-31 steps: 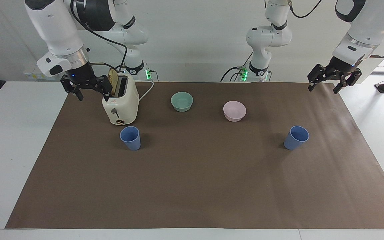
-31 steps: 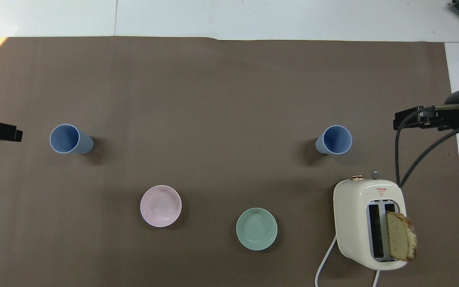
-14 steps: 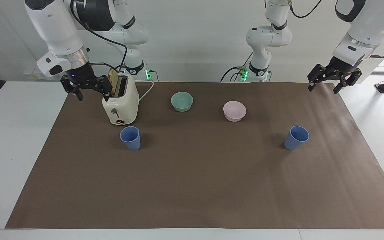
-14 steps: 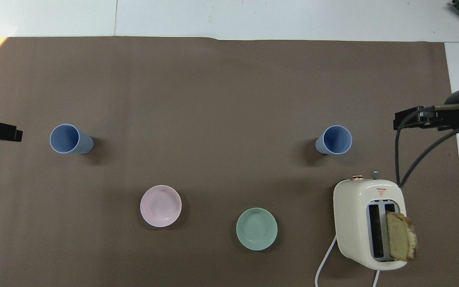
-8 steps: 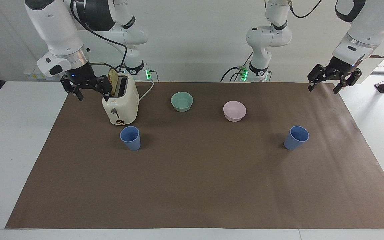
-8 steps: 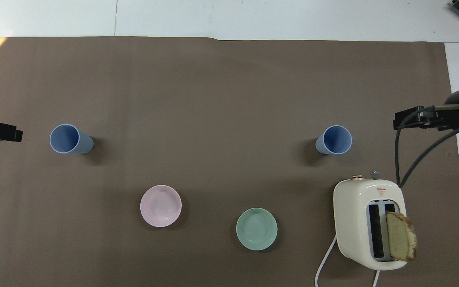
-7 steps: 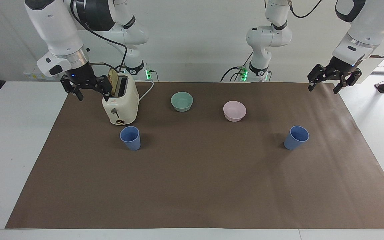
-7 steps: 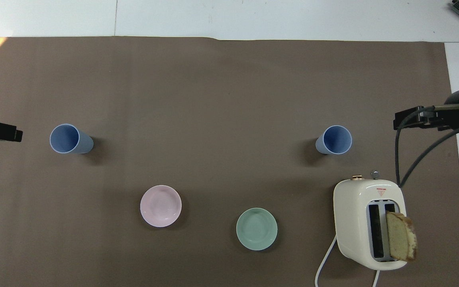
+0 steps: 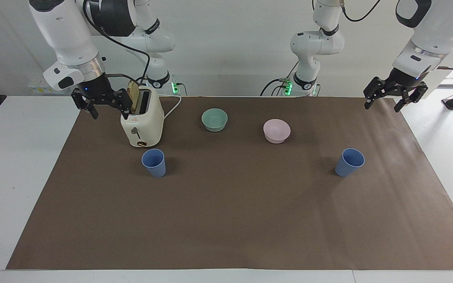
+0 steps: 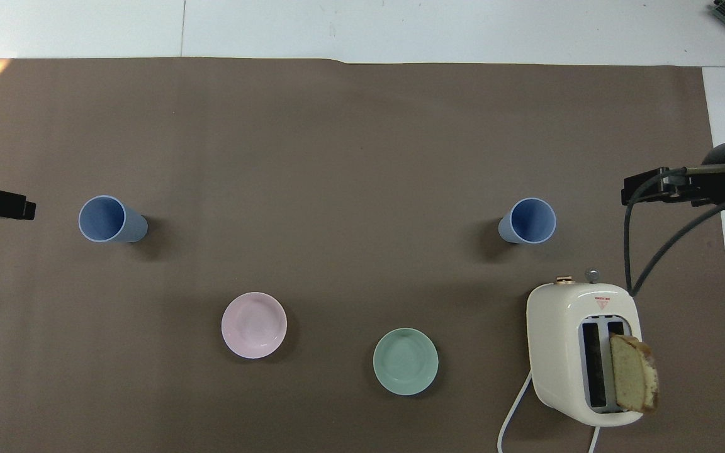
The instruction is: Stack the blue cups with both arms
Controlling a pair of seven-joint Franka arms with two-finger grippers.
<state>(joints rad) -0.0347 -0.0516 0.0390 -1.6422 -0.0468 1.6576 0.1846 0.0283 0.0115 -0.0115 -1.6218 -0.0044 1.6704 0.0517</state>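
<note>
- The brown mat (image 9: 226, 220) carried everything, and nothing on it had shifted over the last couple of seconds, so I judged the stacking not yet begun.
- The cream toaster (image 9: 143, 124) sat near the mat's robot-side edge toward my right arm's end, a bread slice (image 10: 633, 372) poking up.
- My right gripper (image 9: 104, 103) hung beside the toaster, jaws spread wide, holding nothing, unmoved.
- My left gripper (image 9: 394, 94) hovered over the mat's robot-side corner at my left arm's end, wide open and empty; it had barely moved.
- Teal bowl (image 9: 214, 119) and pink bowl (image 9: 277, 131) sat mid-mat near that same edge.
- One blue cup (image 9: 154, 162) stood upright just in front of the toaster; the other blue cup (image 9: 349, 162) stood well apart, toward my left arm's end.
</note>
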